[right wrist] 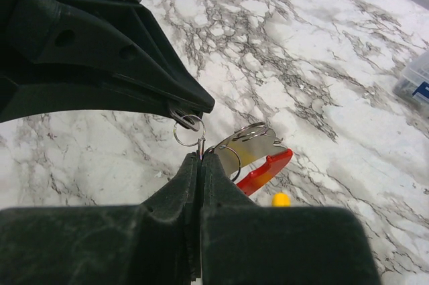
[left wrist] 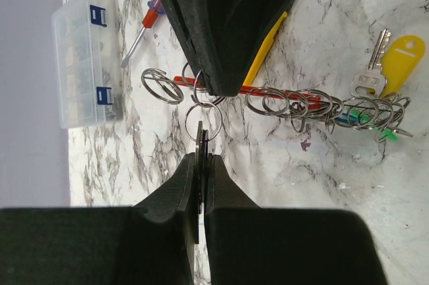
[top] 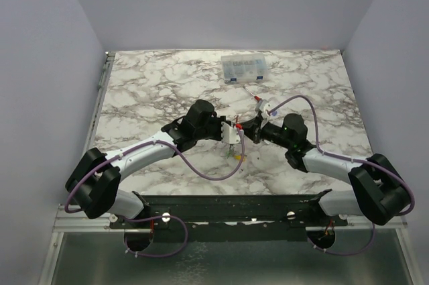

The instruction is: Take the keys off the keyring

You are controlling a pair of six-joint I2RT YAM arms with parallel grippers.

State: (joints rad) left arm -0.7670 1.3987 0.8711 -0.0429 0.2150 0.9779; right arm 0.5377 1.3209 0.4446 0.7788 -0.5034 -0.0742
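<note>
The keyring's red band [left wrist: 305, 99] runs across the left wrist view, hanging above the table with several silver split rings [left wrist: 268, 102] threaded on it. The keys [left wrist: 395, 60], with yellow, green and blue heads, bunch at its right end. My right gripper [left wrist: 211, 89] is shut on the band near its left end. My left gripper [left wrist: 202, 154] is shut on a thin dark key seen edge-on, linked by a small ring [left wrist: 203, 121] to the band. In the right wrist view my right gripper [right wrist: 201, 156] pinches the keyring, with the red band [right wrist: 268, 171] beside it. The left gripper [right wrist: 194, 112] is just above it.
A clear plastic parts box [top: 246, 68] stands at the back of the marble table [top: 154, 90]. A blue-and-red-handled screwdriver [left wrist: 144, 27] lies near the box. A yellow-handled screwdriver [left wrist: 268, 47] lies under the right gripper. Both grippers meet mid-table [top: 240, 131].
</note>
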